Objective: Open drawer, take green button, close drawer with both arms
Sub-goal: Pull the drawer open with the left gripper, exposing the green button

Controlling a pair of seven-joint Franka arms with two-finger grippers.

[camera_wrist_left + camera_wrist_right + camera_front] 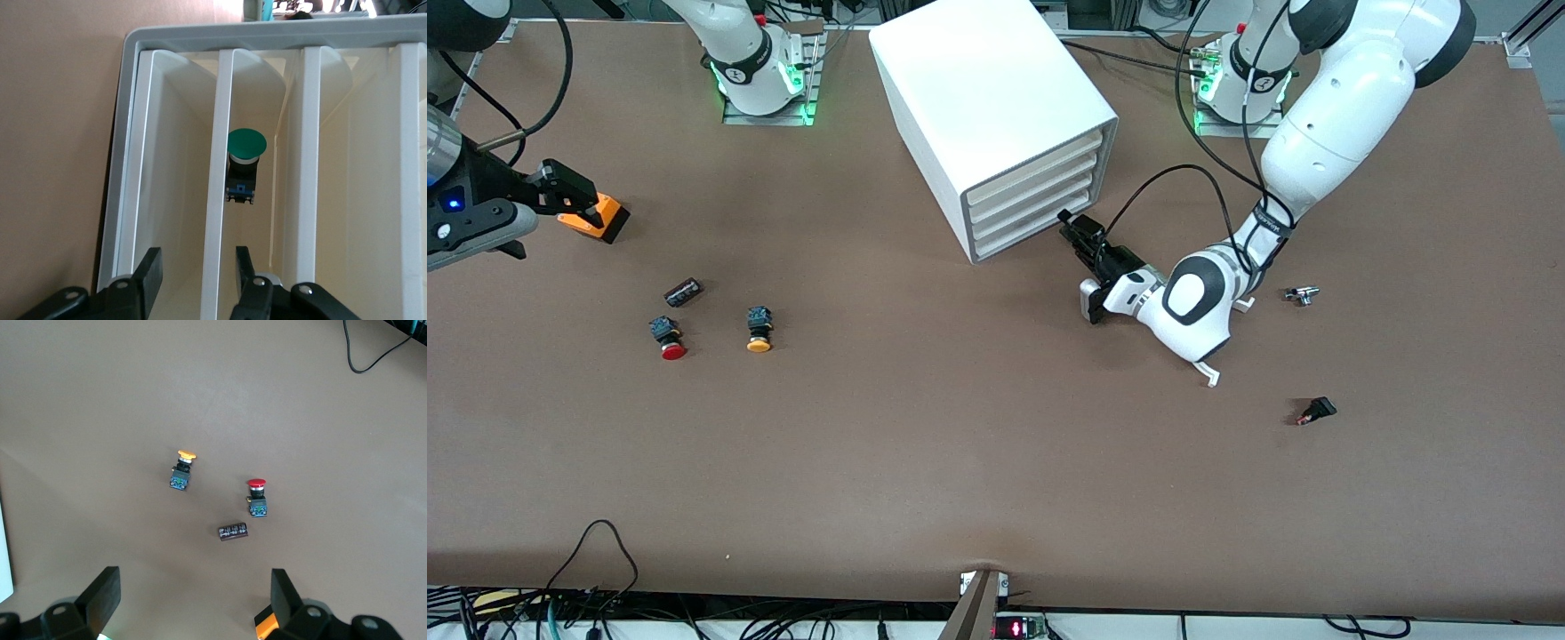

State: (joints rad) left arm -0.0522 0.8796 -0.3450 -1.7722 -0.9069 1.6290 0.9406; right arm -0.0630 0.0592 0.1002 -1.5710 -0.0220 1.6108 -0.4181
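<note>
The white cabinet [978,80] stands at the table's middle, toward the arms' bases, with all four drawers pushed in. In the left wrist view the green-capped button [246,150] lies inside the drawer [215,167] second from the table; that drawer also shows in the front view [1021,212]. My left gripper [1073,228] is open right in front of the drawer fronts. In its wrist view the gripper [197,270] has one finger on either side of that drawer's cream front, not touching it. My right gripper [574,197] is open and empty at the right arm's end of the table; its own view [193,593] shows nothing between the fingers.
An orange block [596,216] lies under the right gripper. A red-capped button [667,338], a yellow-capped button [759,329] and a black cylinder [683,291] lie nearer the camera. A small metal part [1303,294] and a small black part [1316,411] lie toward the left arm's end.
</note>
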